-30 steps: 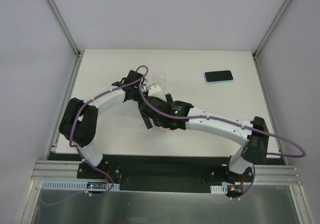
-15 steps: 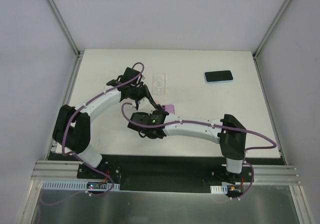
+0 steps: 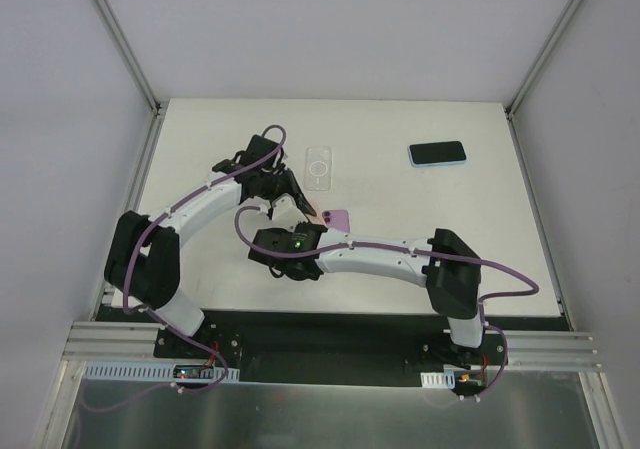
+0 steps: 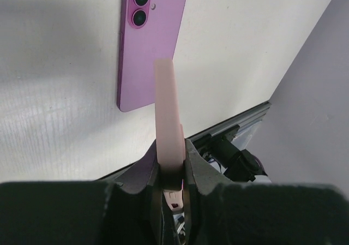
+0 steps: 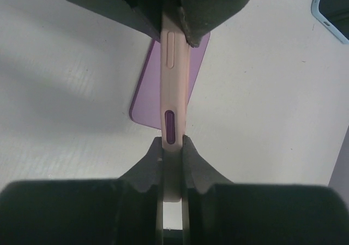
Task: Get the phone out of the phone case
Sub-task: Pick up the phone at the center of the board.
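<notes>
A peach-pink phone case (image 5: 174, 87) is held edge-on above the table, and both grippers are shut on it. My right gripper (image 5: 172, 145) pinches its near end. My left gripper (image 5: 174, 33) pinches the far end. In the left wrist view the same case (image 4: 166, 108) rises from my left gripper (image 4: 170, 149). A purple oval shows in the case's side slot. A purple phone (image 4: 150, 43) lies back-up on the table under the case, with its two camera lenses showing. From above the phone (image 3: 338, 217) lies just right of the two meeting grippers (image 3: 298, 211).
A clear case (image 3: 318, 166) lies flat behind the grippers. A dark-screened phone in a light blue case (image 3: 437, 153) lies at the back right, and its corner (image 5: 332, 5) shows in the right wrist view. Grey walls stand behind and beside the white table (image 3: 450, 229).
My right gripper has gone from open to shut on the case's near end, and the right arm swung left. The purple phone, covered a second ago, now shows on the table. The left gripper kept its hold.
</notes>
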`<state>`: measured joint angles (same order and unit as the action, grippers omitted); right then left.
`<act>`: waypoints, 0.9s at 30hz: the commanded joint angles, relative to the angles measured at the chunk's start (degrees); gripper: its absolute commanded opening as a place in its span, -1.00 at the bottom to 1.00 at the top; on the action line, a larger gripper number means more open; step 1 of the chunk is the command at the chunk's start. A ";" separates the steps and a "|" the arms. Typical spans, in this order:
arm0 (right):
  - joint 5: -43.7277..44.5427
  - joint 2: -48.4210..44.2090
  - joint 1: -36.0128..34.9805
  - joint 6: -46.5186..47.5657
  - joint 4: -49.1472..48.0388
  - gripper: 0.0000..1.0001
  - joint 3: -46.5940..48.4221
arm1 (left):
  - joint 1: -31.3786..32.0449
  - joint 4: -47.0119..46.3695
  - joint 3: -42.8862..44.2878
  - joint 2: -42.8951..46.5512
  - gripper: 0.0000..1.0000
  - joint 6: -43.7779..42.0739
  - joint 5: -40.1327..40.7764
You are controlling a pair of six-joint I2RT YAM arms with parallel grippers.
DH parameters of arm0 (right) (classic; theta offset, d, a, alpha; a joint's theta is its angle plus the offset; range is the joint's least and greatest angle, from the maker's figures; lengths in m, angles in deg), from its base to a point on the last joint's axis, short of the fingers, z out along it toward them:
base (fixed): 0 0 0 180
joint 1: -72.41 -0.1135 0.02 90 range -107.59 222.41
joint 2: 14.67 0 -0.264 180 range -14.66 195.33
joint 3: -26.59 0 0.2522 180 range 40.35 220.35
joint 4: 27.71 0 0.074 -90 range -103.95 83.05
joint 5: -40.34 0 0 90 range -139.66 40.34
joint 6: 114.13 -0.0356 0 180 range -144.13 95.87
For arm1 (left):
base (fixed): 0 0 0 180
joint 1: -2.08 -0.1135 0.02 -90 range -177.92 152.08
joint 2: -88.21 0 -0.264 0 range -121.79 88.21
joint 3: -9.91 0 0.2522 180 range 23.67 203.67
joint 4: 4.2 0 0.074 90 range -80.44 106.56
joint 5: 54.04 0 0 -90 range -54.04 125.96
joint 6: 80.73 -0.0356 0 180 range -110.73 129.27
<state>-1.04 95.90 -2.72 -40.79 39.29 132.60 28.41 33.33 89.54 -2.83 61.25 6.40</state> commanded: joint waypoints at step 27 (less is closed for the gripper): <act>-55.27 -47.02 31.61 -18.12 -50.12 -0.97 -42.32 | -8.92 -14.86 -6.26 13.69 0.72 -4.88 -21.75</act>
<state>-40.12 51.09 26.02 -52.79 7.48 91.84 19.23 28.94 88.91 7.09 55.02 -6.65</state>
